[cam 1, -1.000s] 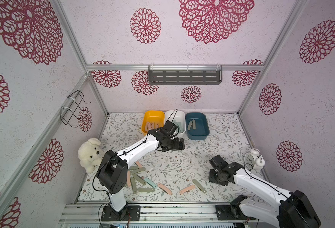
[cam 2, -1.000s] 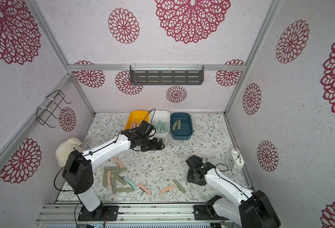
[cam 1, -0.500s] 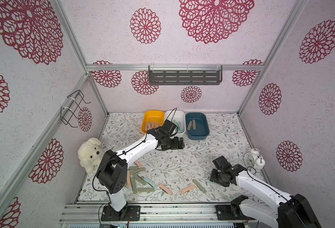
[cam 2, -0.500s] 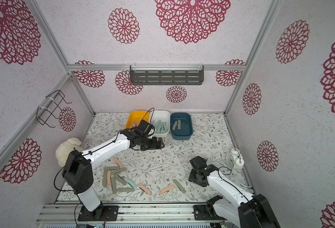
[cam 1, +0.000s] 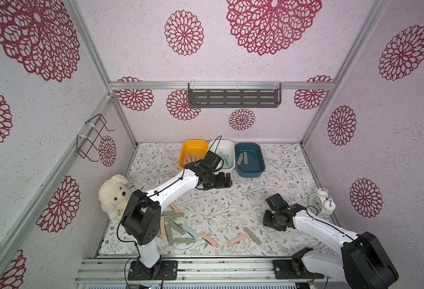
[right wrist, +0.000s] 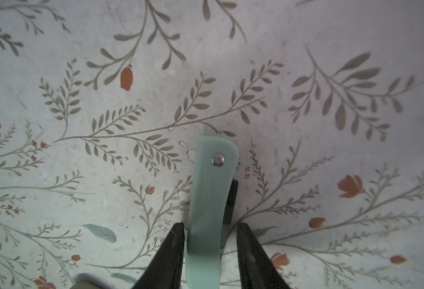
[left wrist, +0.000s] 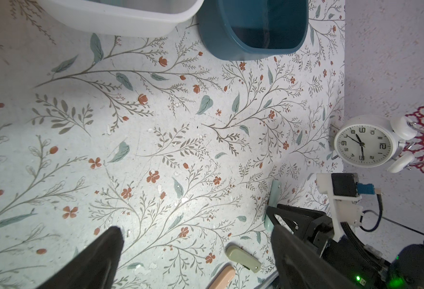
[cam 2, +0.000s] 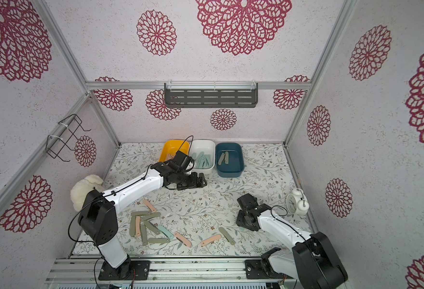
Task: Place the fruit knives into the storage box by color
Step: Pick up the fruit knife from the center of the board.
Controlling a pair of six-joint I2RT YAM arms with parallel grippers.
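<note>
My right gripper is down at the floral table, right of centre in both top views. Its jaws straddle a mint-teal fruit knife: one finger is against it, a gap shows at the other, so it is open. My left gripper hangs wide open and empty in front of the white storage box. That box holds mint knives. The yellow box holds pink ones, and the blue box olive ones. Several loose knives lie at the front left.
A pink knife and an olive one lie just left of the right gripper. A white alarm clock stands by the right wall, and a plush dog sits at the left wall. A grey shelf hangs on the back wall.
The right gripper has stayed in about the same spot, low over the mint knife. The left arm has hardly moved.
</note>
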